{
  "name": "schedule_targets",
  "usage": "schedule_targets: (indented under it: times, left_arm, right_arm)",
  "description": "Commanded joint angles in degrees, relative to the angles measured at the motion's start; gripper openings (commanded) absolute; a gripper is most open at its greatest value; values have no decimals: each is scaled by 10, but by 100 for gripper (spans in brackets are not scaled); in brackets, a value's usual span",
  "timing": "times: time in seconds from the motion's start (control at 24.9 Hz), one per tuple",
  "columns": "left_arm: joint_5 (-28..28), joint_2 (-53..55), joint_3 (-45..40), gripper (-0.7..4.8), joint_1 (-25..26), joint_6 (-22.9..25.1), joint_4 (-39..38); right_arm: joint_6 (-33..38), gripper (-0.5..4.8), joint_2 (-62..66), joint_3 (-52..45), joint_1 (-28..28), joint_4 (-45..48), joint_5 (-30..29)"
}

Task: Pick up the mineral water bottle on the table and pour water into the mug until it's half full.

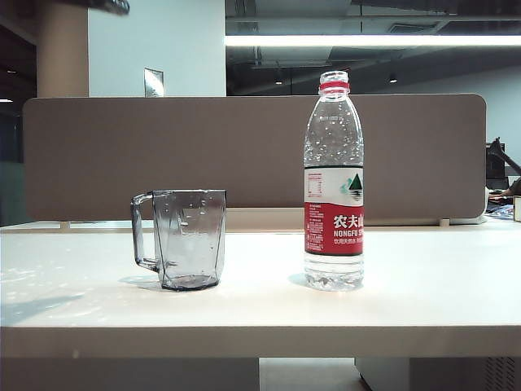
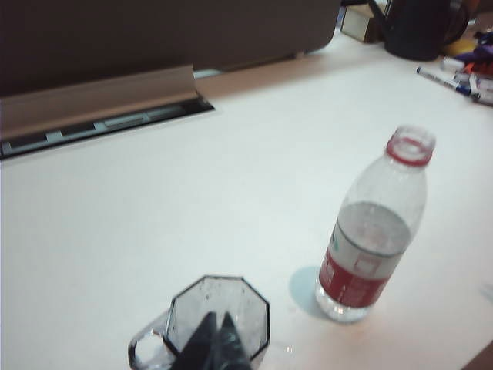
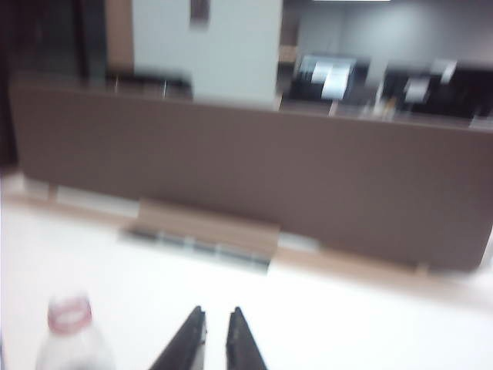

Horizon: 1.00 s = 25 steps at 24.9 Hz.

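Note:
The mineral water bottle (image 1: 334, 187) stands upright on the table (image 1: 423, 301), right of centre, with no cap on its red-ringed neck and water in it. The mug (image 1: 189, 236) stands to its left, handle pointing left, and looks empty. Only the tip of my left gripper shows in the exterior view, at the top edge. In the left wrist view my left gripper (image 2: 218, 316) is shut with nothing in it, its tips above the mug (image 2: 192, 308); the bottle (image 2: 370, 247) stands apart to the side. My right gripper (image 3: 216, 311) hangs over the bare table (image 3: 347, 324), fingers a narrow gap apart and holding nothing, beside the blurred bottle (image 3: 71, 339).
A brown partition (image 1: 244, 155) closes the table's far edge, with a cable slot and raised flap (image 2: 108, 123) in front of it. Pens (image 2: 454, 81) and a dark object (image 2: 420, 27) lie at the far right corner.

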Motion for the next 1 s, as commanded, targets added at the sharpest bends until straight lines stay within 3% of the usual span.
schedule_targets:
  times: [0.04,0.24,0.48,0.64,0.84,1.0]
  left_arm:
    - [1,11,-5,-1,1,2,0]
    - [0,12,-5,-1,1,2,-16]
    - [0,12,-5,-1,1,2,-16]
    - [0,12,-5,-1,1,2,-16]
    - [2,12,-5,-1,1,-14,-20]
    - [7,12,-5,-1,1,-33,-130]
  right_arm:
    - [-25,59,70,48,1,-97,-18]
    - [-25,68,140,101,1,-181,-17]
    - [-28,95,138,101,2,-173,-19]
    - [-37,117,136,101,1,-174,-57]
    - [-37,117,125,101,2,-172,-56]
    - [-37,117,122,101,1,-173,-66]
